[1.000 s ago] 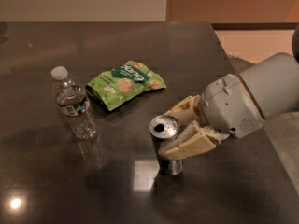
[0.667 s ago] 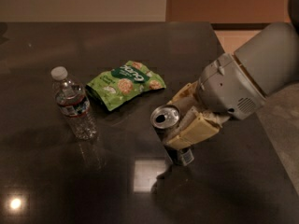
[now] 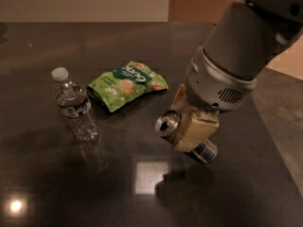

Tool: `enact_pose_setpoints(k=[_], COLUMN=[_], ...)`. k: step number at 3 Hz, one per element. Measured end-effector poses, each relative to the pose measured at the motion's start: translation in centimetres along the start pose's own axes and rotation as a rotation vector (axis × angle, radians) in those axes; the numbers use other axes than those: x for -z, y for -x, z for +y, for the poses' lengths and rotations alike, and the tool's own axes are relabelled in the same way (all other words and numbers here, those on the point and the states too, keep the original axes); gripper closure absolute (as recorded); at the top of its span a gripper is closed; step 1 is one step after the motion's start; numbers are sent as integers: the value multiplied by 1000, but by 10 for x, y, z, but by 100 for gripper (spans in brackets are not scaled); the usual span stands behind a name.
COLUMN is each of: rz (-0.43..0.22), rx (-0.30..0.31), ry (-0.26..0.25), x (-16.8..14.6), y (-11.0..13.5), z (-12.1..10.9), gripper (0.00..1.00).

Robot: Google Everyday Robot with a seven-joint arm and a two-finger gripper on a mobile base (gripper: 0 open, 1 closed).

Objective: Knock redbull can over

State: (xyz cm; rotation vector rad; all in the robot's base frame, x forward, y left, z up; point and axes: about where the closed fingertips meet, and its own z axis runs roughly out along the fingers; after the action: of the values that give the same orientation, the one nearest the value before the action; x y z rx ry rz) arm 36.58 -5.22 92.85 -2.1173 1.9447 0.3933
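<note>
The redbull can (image 3: 168,124) is a slim silvery can with a shiny lid and a dark-banded lower end. It is tilted steeply, with the lid pointing up-left and the base down-right, and it looks raised off the dark table (image 3: 57,183). My gripper (image 3: 185,127) is shut around the can's middle. One cream finger (image 3: 196,129) lies across the can's front; the other is mostly hidden behind it. The grey arm comes down from the upper right.
A clear plastic water bottle (image 3: 74,105) with a white cap stands at the left. A green snack bag (image 3: 127,84) lies behind the can. The table's right edge (image 3: 272,141) runs close to the arm, with floor beyond it.
The can stood upright between the fingers a second ago. It is now tipped far over to the left and lifted, and the arm has swung higher and more over it.
</note>
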Motion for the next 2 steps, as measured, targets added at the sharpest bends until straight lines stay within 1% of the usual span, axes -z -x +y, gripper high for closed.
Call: enact_pose_setpoints(k=[1,2], rz=[131,209], rx=[7,15], ry=[7,24], x=[-13,-26], y=[-13,-22], z=[-1,-1], gripper=[83,59])
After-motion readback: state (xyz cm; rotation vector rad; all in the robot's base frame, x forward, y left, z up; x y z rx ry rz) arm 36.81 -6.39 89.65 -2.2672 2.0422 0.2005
